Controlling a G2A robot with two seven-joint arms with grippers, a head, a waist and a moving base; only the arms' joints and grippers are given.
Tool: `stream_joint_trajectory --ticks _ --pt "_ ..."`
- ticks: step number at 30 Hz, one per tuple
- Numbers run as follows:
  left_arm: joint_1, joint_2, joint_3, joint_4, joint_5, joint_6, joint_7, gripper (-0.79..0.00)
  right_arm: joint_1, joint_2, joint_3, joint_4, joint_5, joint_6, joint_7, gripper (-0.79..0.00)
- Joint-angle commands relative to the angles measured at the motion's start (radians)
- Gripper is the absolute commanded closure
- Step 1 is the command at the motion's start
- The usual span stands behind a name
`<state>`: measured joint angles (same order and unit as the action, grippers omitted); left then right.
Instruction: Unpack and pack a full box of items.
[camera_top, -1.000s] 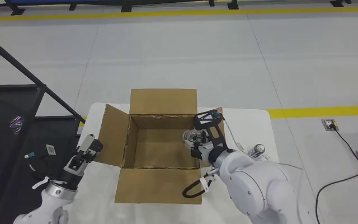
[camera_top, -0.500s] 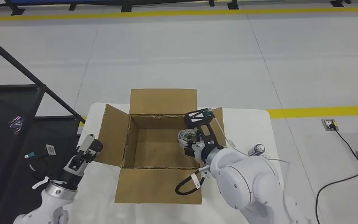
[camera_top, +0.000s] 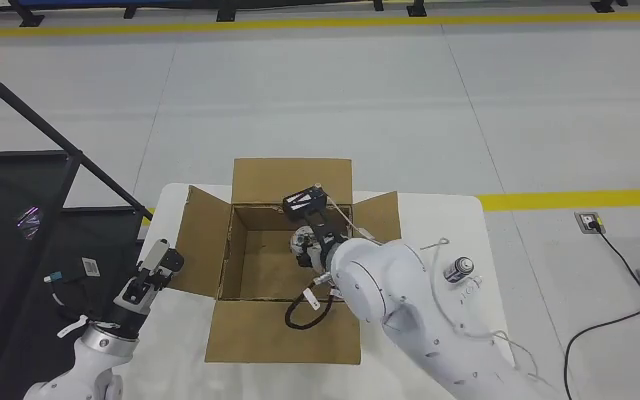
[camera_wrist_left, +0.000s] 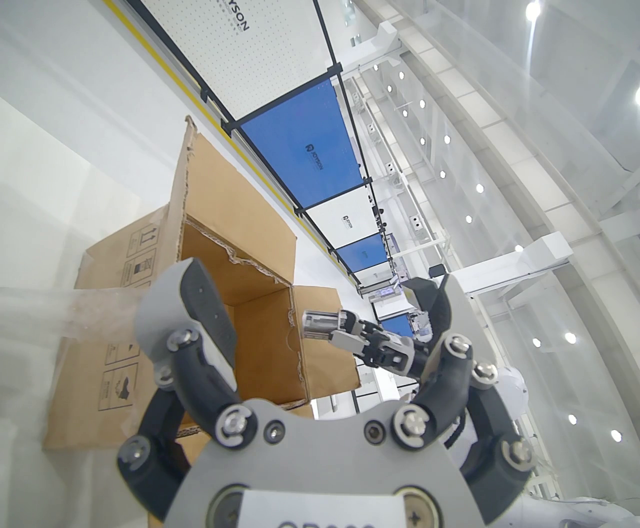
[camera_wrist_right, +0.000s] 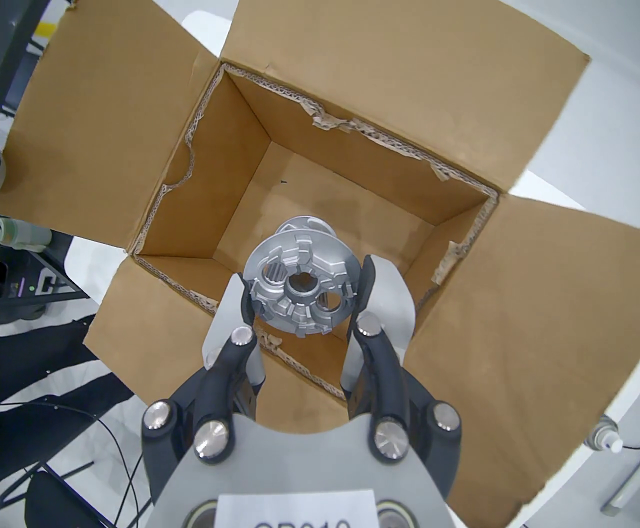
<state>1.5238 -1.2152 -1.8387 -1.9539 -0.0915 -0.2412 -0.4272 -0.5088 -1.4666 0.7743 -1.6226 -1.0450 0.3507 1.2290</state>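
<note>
Right end effector (camera_wrist_right: 304, 300) clamped on metal hub (camera_wrist_right: 300, 285), held over the open cardboard box (camera_wrist_right: 220, 180), box floor directly beneath, hub bore pointing down; left end effector (camera_wrist_left: 310, 305) spread, holding nothing, outside the box's side flap.

A white desk (camera_top: 440, 215) with rounded corners carries an open cardboard box (camera_top: 260, 335), which stands upright across the desk's middle and left. All four of the box's flaps are folded outward. The far flap reaches past the desk's back edge, the left flap slants over the desk top, and the near flap lies low over the front of the desk. The torn rims of the box walls show raw corrugated edges. To the right of the box, well apart from its right flap, a small grey-capped bottle (camera_top: 460, 268) stands upright on the bare white top.
</note>
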Motion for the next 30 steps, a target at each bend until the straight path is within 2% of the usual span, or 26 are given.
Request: stream_joint_trajectory --ticks 1,4,6,9,13,17,24,30 --pt "0.000 0.000 0.000 0.000 0.000 0.000 0.000 -0.785 0.088 -0.036 -0.076 0.139 0.039 -0.005 -0.015 0.000" --pt "0.000 0.000 0.000 0.000 0.000 0.000 0.000 -0.785 0.188 -0.098 -0.195 0.312 0.056 -0.009 -0.042 0.000" --pt "0.000 0.000 0.000 0.000 0.000 0.000 0.000 -0.785 0.237 -0.147 -0.274 0.421 0.083 -0.052 -0.059 0.000" --pt "0.000 0.000 0.000 0.000 0.000 0.000 0.000 -0.785 0.288 -0.227 -0.377 0.574 0.082 -0.036 -0.079 0.000" --pt "0.000 0.000 0.000 0.000 0.000 0.000 0.000 -0.785 0.323 -0.329 -0.447 0.762 0.105 -0.013 -0.112 0.000" --pt "0.000 0.000 0.000 0.000 0.000 0.000 0.000 -0.785 0.339 -0.409 -0.461 0.939 0.162 -0.046 -0.152 0.000" --pt "0.001 0.000 -0.010 0.006 0.003 0.009 0.038 -0.785 0.353 -0.502 -0.438 1.172 0.247 -0.104 -0.246 0.000" --pt "0.003 0.003 -0.031 0.023 -0.012 0.010 0.039 -0.785 0.361 -0.547 -0.436 1.269 0.262 -0.124 -0.277 0.000"
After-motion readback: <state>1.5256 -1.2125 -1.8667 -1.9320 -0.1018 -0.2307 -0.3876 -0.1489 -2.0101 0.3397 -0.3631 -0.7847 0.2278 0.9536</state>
